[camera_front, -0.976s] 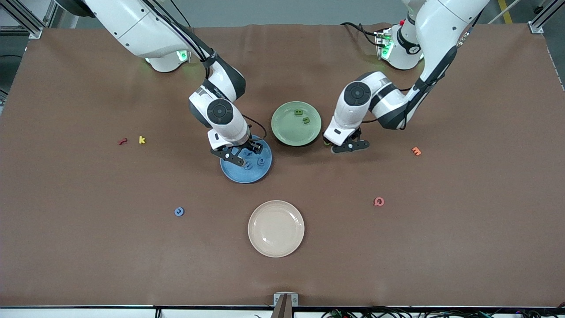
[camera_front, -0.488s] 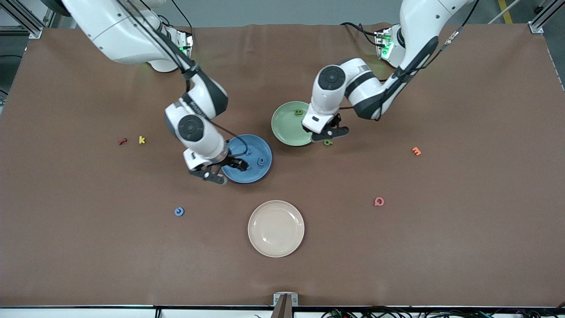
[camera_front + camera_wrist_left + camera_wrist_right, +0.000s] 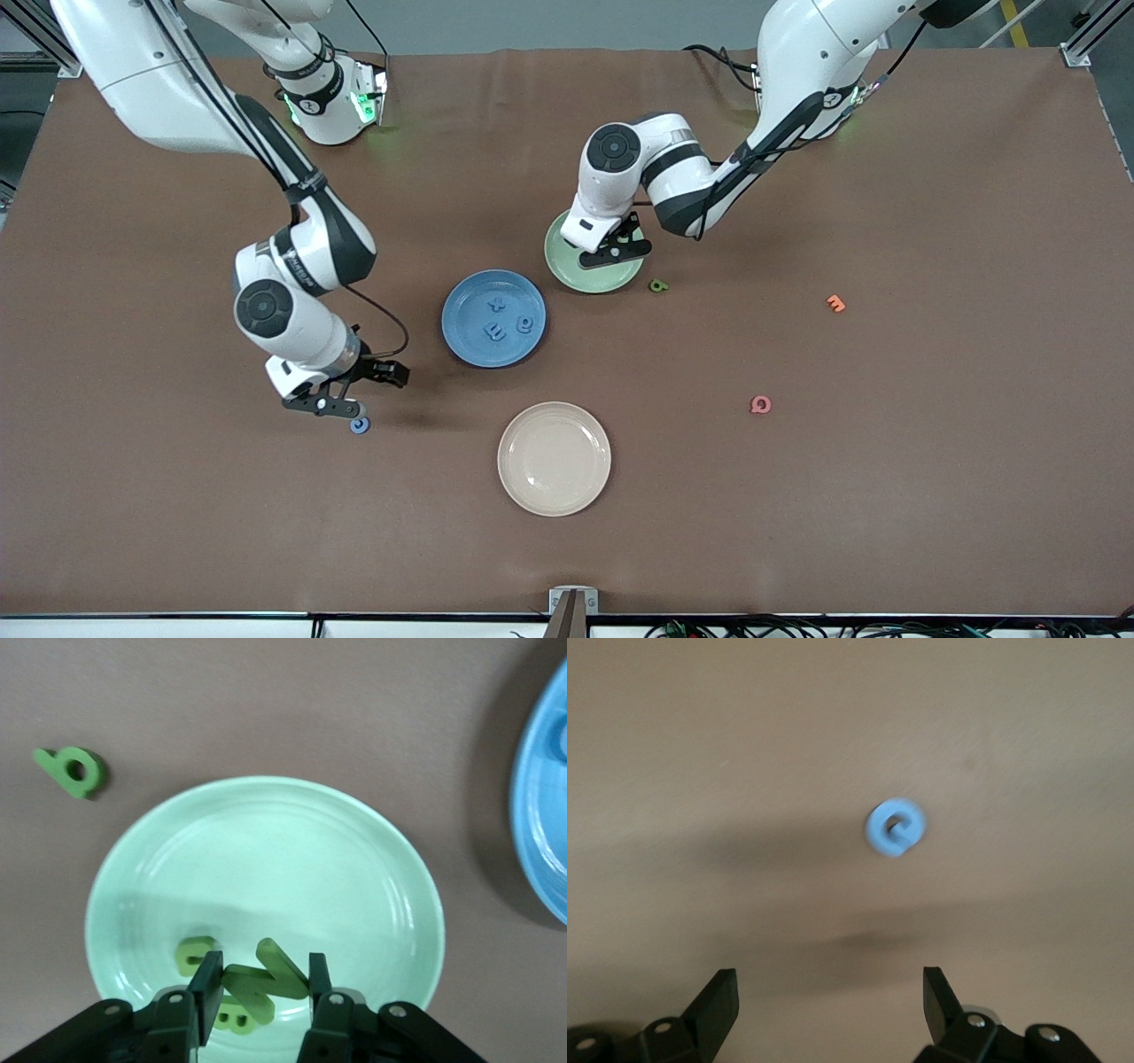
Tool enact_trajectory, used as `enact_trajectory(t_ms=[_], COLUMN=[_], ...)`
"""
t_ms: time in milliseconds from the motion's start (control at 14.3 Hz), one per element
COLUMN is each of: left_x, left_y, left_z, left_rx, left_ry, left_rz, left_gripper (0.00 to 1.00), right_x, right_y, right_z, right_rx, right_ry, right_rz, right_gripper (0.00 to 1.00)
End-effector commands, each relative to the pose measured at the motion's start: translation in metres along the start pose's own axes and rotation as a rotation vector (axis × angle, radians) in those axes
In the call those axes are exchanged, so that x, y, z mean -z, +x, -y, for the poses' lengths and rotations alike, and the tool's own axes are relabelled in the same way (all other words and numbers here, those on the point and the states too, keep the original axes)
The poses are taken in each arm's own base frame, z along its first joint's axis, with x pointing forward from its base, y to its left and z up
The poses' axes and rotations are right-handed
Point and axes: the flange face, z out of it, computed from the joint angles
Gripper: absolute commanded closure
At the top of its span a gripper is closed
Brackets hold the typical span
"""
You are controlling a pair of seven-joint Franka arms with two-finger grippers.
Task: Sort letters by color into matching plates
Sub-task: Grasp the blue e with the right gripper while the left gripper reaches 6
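Note:
My left gripper [image 3: 623,245] hangs low over the pale green plate [image 3: 585,276], shut on a green letter [image 3: 266,979]. Under it two more green letters [image 3: 197,954] lie in the green plate [image 3: 266,842]. Another green letter [image 3: 657,285] lies on the table beside that plate. The blue plate [image 3: 469,346] holds three blue letters [image 3: 496,332]. My right gripper [image 3: 363,392] is open and empty over the table, close above a loose blue letter [image 3: 359,425]. In the right wrist view that blue letter [image 3: 895,827] lies ahead of the wide-open right gripper [image 3: 828,983].
A cream plate [image 3: 554,458] sits nearer the front camera than the blue plate. An orange letter [image 3: 835,303] and a pink letter [image 3: 760,405] lie toward the left arm's end of the table.
My right gripper left the blue plate, opened wide, and swung over to the loose blue letter. My left gripper carried its green letter from beside the green plate to over it.

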Motion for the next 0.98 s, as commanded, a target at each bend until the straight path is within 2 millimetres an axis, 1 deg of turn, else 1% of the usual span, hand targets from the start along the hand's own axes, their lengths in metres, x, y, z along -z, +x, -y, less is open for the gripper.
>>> enact_trajectory(t_ms=[0, 139, 209, 349, 488, 697, 767, 906], left_x=[-0.008, -0.018, -0.021, -0.026, -0.026, -0.027, -0.026, -0.025], left_y=[-0.004, -0.012, -0.010, -0.013, -0.015, -0.018, -0.018, -0.017], left_z=[-0.017, -0.025, -0.028, -0.035, -0.039, -0.041, -0.041, -0.041], left_rx=[0.017, 0.003, 0.011, 0.017, 0.016, 0.013, 0.013, 0.012], left_ry=[0.018, 0.033, 0.037, 0.036, 0.032, 0.031, 0.030, 0.031], left_rz=[-0.003, -0.014, -0.024, -0.023, -0.021, -0.019, -0.022, -0.023], left_gripper=[0.73, 0.73, 0.73, 0.72, 0.71, 0.70, 0.66, 0.17], right_x=[-0.013, -0.025, -0.033, -0.040, -0.043, -0.050, -0.051, -0.060], right_y=[0.026, 0.034, 0.037, 0.044, 0.050, 0.051, 0.054, 0.056], right_z=[-0.010, -0.022, -0.028, -0.029, -0.032, -0.028, -0.028, -0.030], right_rx=[0.011, -0.008, -0.017, -0.030, -0.039, -0.037, -0.037, -0.040], right_ry=[-0.005, -0.013, -0.018, -0.012, -0.012, -0.011, -0.010, -0.013], right_rz=[-0.009, -0.007, -0.003, 0.001, -0.003, 0.000, -0.003, 0.000], right_gripper=[0.10, 0.12, 0.16, 0.24, 0.26, 0.27, 0.27, 0.28])
